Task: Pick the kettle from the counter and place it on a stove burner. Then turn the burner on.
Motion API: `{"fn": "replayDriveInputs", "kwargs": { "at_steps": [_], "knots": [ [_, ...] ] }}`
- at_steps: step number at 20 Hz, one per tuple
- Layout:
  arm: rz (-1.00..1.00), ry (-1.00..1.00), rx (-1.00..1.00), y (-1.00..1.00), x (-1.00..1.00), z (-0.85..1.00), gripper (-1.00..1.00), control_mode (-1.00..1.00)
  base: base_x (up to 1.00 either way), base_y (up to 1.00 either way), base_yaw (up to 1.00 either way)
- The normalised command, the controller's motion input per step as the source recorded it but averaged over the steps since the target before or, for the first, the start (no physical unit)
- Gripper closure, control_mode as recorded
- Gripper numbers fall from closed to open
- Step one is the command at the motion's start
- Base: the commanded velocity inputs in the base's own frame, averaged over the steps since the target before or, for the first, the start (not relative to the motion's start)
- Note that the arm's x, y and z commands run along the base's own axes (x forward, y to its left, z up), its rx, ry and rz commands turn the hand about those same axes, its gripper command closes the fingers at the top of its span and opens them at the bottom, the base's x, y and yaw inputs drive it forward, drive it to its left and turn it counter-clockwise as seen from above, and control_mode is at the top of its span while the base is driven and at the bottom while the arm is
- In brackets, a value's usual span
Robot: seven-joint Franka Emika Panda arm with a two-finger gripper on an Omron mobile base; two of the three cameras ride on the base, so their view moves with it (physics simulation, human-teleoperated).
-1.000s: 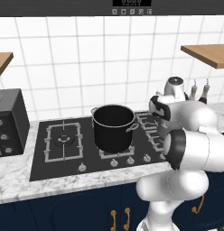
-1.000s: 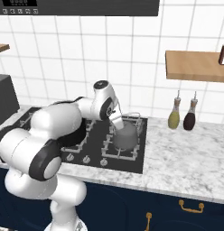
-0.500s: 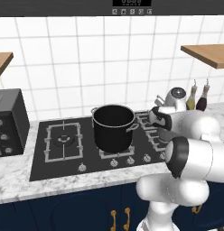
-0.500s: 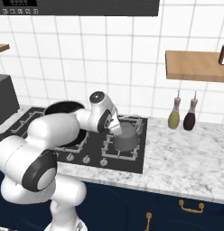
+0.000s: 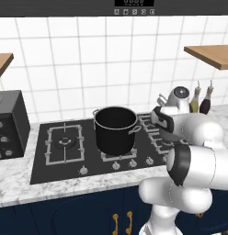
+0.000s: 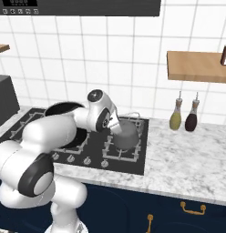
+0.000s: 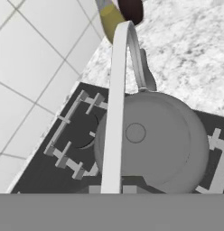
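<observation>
Where the arm reaches over the right side of the black cooktop [image 6: 128,164], the kettle [image 6: 125,135] sits low over the nearer of the two small right-hand grates, the stove burner [image 6: 118,152]. Contact between kettle base and grate cannot be confirmed from the base views.

Hand view: kettle [image 7: 154,140] seen from above, grey rounded lid with a small round knob at centre, spout pointing toward the marble. The thin arched handle [image 7: 114,113] runs up the middle of the view, from the bottom edge toward the top. Grate bars show on both sides of the body, with the far small grate [image 7: 73,135] beside it near the tiled wall.

Tool [image 6: 118,129]: hidden behind the wrist and kettle top in the right base view; fingertips seen at the bottom edge of the hand view, one on each side of the handle. Whether it is clamped on the handle or standing wide, cannot tell.

Left base view: the arm's white links cover the right grates; the wrist [image 5: 164,120] is level with the stockpot rim. Black stockpot [image 5: 116,129] stands on the middle grate, just left of the kettle's position. Wide left grate [image 5: 64,143] is bare. Knobs [image 5: 116,165] line the cooktop's front edge.

Two bottles [image 6: 183,116], one olive, one dark, stand on the marble surface [image 6: 192,159] against the wall, right of the cooktop.
</observation>
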Motion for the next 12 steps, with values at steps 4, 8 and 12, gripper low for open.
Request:
{"fn": "replayDriveInputs", "kwargs": {
  "at_steps": [4, 8, 12],
  "knots": [
    [0.0, 0.03, 0.0, 0.05, -0.05, 0.1, 1.0, -1.0, 0.0, 0.0, 0.0],
    [0.0, 0.05, 0.0, 0.05, 0.0, -0.05, 1.0, -1.0, 0.0, 0.0, 0.0],
    [0.0, 0.01, 0.0, 0.06, 0.0, -0.32, 1.0, -1.0, 0.0, 0.0, 0.0]
  ]
}}
